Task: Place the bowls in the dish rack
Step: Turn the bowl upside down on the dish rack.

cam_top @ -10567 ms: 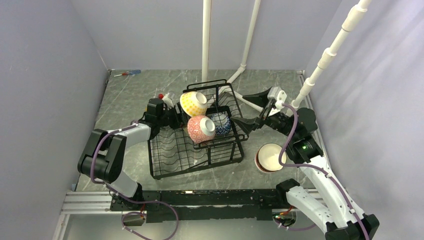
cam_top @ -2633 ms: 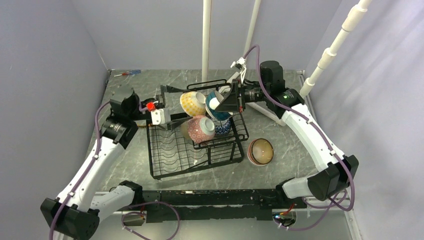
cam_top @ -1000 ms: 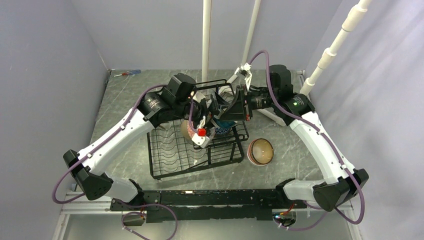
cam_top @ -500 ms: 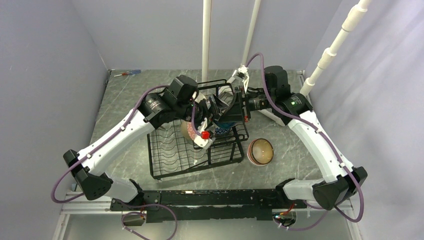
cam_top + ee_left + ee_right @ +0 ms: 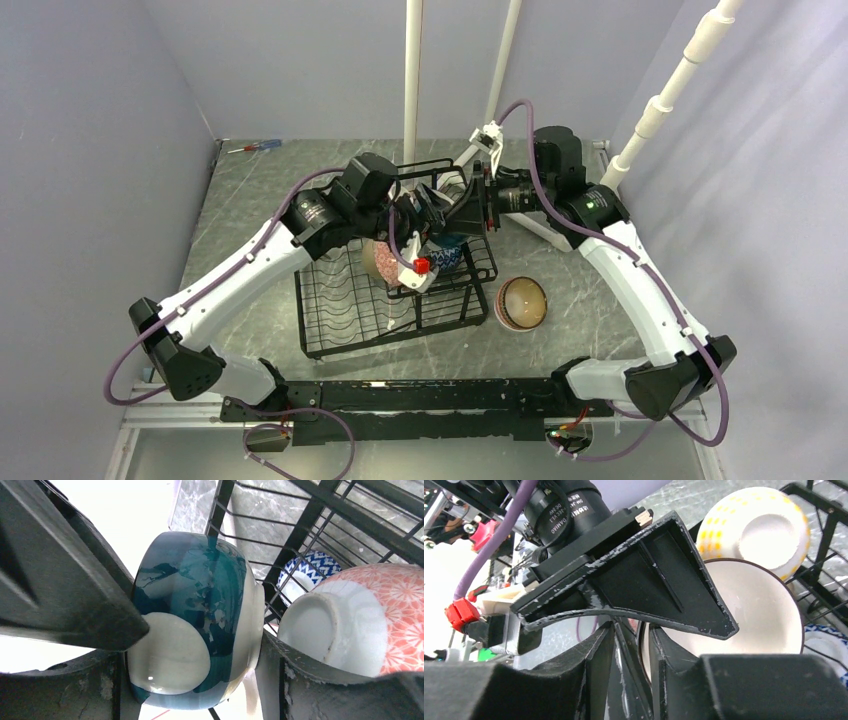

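A teal bowl (image 5: 200,610) hangs on its side over the upper tier of the black dish rack (image 5: 340,310). My left gripper (image 5: 192,680) is shut on it, one finger at each side. My right gripper (image 5: 631,635) stands open, its fingers straddling the same bowl's rim (image 5: 744,615) from the right. In the top view the two grippers (image 5: 425,215) (image 5: 462,215) meet and hide this bowl. The pink-red bowl (image 5: 380,620), blue-white zigzag bowl (image 5: 305,570) and yellow dotted bowl (image 5: 759,525) lie in the rack. A brown striped bowl (image 5: 521,303) sits on the table to the rack's right.
White pipe stands (image 5: 412,80) (image 5: 660,110) rise behind and to the right of the rack. A screwdriver (image 5: 255,146) lies at the far left corner. Grey walls close in the table on three sides.
The left gripper has closed in on the teal bowl. The right gripper's jaws, shut on the rim earlier, have parted. Both arms stay over the rack's upper tier.
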